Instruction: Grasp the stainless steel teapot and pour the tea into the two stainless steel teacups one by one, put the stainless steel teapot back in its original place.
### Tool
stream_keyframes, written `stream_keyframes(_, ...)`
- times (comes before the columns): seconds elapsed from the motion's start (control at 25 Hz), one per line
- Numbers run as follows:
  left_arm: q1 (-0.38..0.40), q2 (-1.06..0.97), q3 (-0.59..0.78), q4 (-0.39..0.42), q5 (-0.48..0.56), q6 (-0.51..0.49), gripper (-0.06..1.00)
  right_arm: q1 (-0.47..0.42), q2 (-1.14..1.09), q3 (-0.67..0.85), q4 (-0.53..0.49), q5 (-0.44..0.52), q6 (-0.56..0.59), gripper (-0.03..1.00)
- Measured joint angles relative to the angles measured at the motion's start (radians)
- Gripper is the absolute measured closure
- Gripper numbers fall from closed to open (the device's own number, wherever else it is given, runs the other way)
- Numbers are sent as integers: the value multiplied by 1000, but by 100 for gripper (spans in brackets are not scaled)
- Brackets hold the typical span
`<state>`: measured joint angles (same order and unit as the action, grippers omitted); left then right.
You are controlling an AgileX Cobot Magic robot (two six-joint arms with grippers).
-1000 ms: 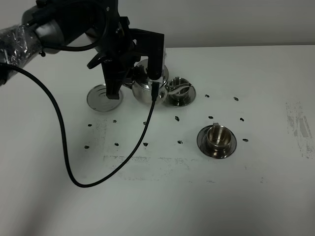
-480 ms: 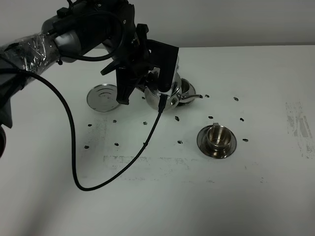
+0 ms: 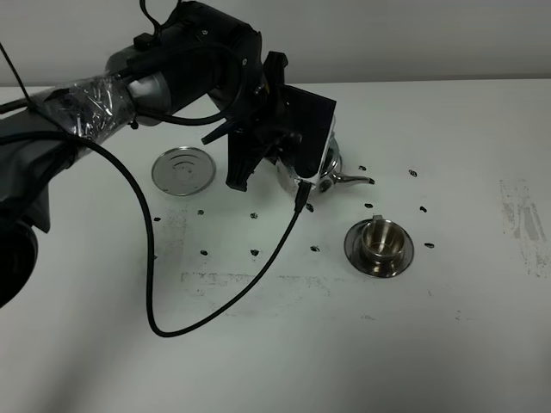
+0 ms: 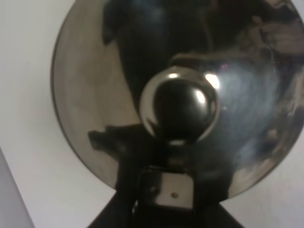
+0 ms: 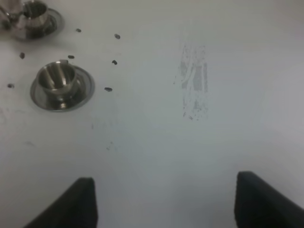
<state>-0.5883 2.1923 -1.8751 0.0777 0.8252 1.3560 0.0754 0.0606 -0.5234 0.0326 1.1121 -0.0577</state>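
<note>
The stainless steel teapot (image 3: 331,165) hangs above the table in my left gripper (image 3: 294,160), which is shut on its handle. Its spout (image 3: 353,181) points right, toward the near teacup (image 3: 380,237) on its saucer (image 3: 402,256). The left wrist view is filled by the domed lid and its knob (image 4: 179,110). The far teacup (image 5: 34,15) shows only in the right wrist view; arm and pot cover it in the exterior view. The round disc (image 3: 182,170) lies bare to the left. No tea shows. My right gripper (image 5: 166,204) is open over bare table.
A black cable (image 3: 215,301) loops from the left arm across the table in front of the disc. Small dark marks (image 3: 313,249) dot the white table around the cups. A scuffed patch (image 5: 194,80) lies to the right of the near cup.
My left arm has carried the teapot to the right, away from the disc and past the far teacup, which it now hides. The spout now points toward the near cup.
</note>
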Motion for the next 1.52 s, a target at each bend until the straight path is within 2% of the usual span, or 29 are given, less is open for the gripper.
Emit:
stream_keyframes(0.8, -63, 32, 0, 93, -55, 11, 76, 0, 0, 0, 0, 0, -1, 38)
stream_keyframes(1.52, -91, 52, 0, 168, -56, 11, 76, 0, 0, 0, 0, 0, -1, 38)
